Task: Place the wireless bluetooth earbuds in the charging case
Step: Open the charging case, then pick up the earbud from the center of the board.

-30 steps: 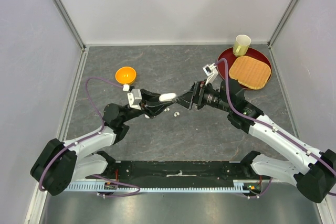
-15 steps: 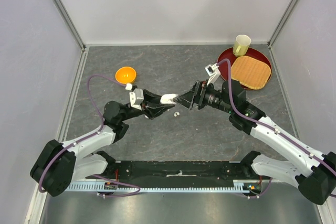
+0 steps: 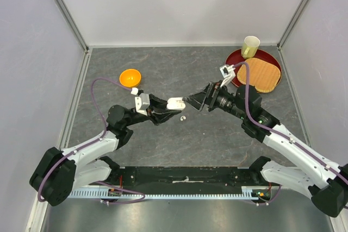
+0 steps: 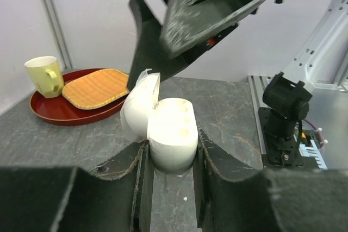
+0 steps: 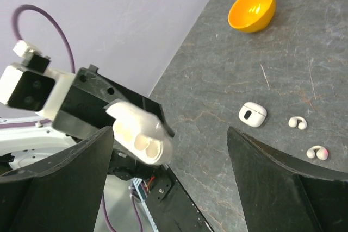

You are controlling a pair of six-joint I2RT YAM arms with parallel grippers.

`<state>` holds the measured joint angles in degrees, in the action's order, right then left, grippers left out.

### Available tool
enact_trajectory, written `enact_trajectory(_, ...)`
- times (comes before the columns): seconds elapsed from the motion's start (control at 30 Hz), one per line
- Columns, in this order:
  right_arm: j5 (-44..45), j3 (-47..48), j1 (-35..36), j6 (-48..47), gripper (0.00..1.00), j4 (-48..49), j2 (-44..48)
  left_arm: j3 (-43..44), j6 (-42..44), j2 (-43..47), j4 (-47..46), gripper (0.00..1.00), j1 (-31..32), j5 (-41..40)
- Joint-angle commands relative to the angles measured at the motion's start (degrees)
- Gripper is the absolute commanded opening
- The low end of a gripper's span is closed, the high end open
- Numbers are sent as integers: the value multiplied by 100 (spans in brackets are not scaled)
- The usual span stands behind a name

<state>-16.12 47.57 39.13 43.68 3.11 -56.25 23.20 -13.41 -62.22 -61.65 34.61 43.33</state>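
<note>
My left gripper (image 3: 169, 105) is shut on a white charging case (image 3: 175, 102) and holds it above the table. In the left wrist view the case (image 4: 171, 131) sits between my fingers (image 4: 122, 172) with its lid hinged open to the left. The right wrist view shows two empty sockets in the case (image 5: 142, 137). My right gripper (image 3: 190, 100) is open and empty, its tips just right of the case. Two tiny white earbuds (image 5: 297, 123) (image 5: 317, 152) lie on the table beside a second, closed white case (image 5: 252, 114). Other earbuds are out of view.
An orange bowl (image 3: 130, 77) sits at the back left. A red tray (image 3: 272, 57) at the back right holds a pale yellow mug (image 3: 250, 46) and a woven mat (image 3: 259, 74). Grey walls close in the table on three sides.
My right arm has drawn back a little to the right and its fingers stand open by the case. My left gripper has kept hold of the case at about the same height.
</note>
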Motion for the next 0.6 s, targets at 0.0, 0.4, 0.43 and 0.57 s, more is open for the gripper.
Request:
enact_trajectory(0.0,258,-186,-29,-79,92,558,553,-26,383,157,65,2,28,-465)
enact_trajectory(0.4,2193,-248,-397,-404,76,-970,809,-228,655,921,547,2,28,-975)
enact_trajectory(0.43,2122,-257,-485,-404,74,-1023,617,-220,690,1026,653,2,28,-1002)
enact_trajectory(0.57,1648,-327,-863,-483,70,-1015,-34,-202,866,1492,1093,2,28,-1142)
